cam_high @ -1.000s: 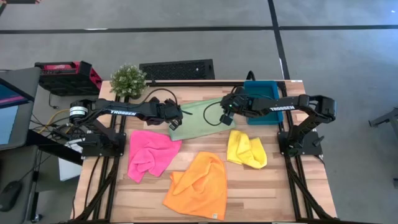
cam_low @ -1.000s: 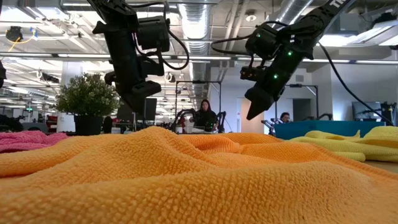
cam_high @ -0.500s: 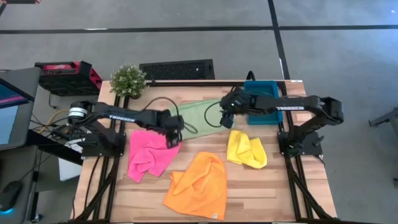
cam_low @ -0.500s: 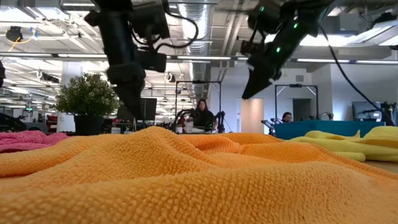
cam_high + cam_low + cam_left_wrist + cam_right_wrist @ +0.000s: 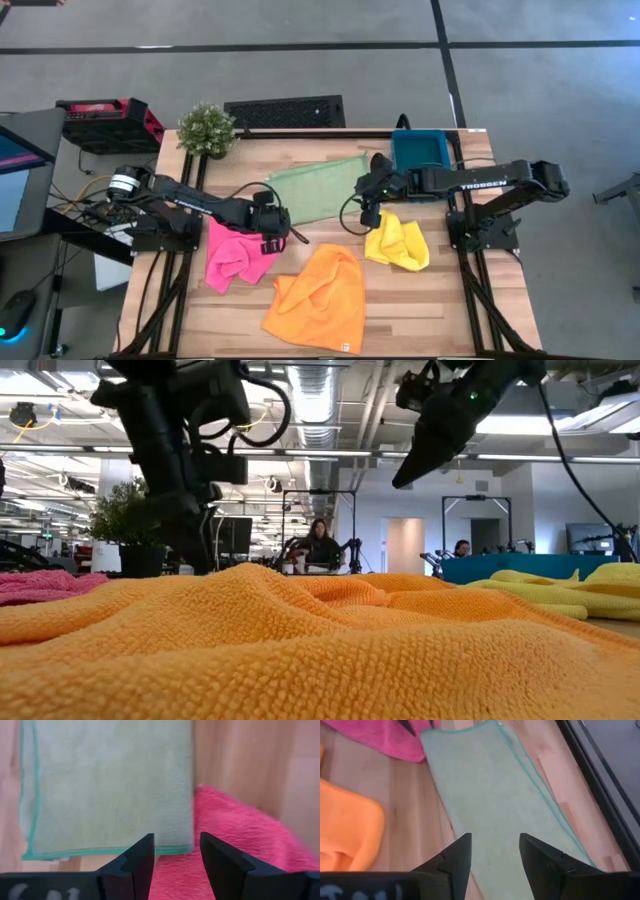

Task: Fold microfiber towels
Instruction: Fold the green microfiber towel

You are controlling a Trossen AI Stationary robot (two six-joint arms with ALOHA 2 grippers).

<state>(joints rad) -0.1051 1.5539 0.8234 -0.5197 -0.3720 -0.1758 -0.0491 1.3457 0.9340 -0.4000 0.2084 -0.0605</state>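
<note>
Table (image 5: 440,310): it is made of light wood boards with a dark frame around it. It stands on a grey floor.
Room: the low view looks across into a big bright room with pipes on the ceiling. Two people sit far back there.
Plant (image 5: 207,128): a small green one stands at the far left corner of the table.
Pink towel (image 5: 235,250): it lies crumpled on the left side of the table. One edge touches the green towel, seen from my left wrist.
My left gripper (image 5: 272,238): it hangs over the right edge of the pink towel. My two fingers are apart and hold nothing.
Green towel (image 5: 312,188): it lies flat in the middle at the back. It is a long strip. Its long side runs from left to right, and the right end tips toward the back of the table.
Orange towel (image 5: 320,298): it lies bunched up at the front, in the middle. It fills the front of the low view.
My right gripper (image 5: 366,213): it hangs just past the right end of the green towel, beside the yellow towel. My fingers are apart here too, with nothing between them.
Yellow towel (image 5: 397,241): it lies crumpled on the right side.
Teal bin (image 5: 420,152): it sits at the back right corner.
</note>
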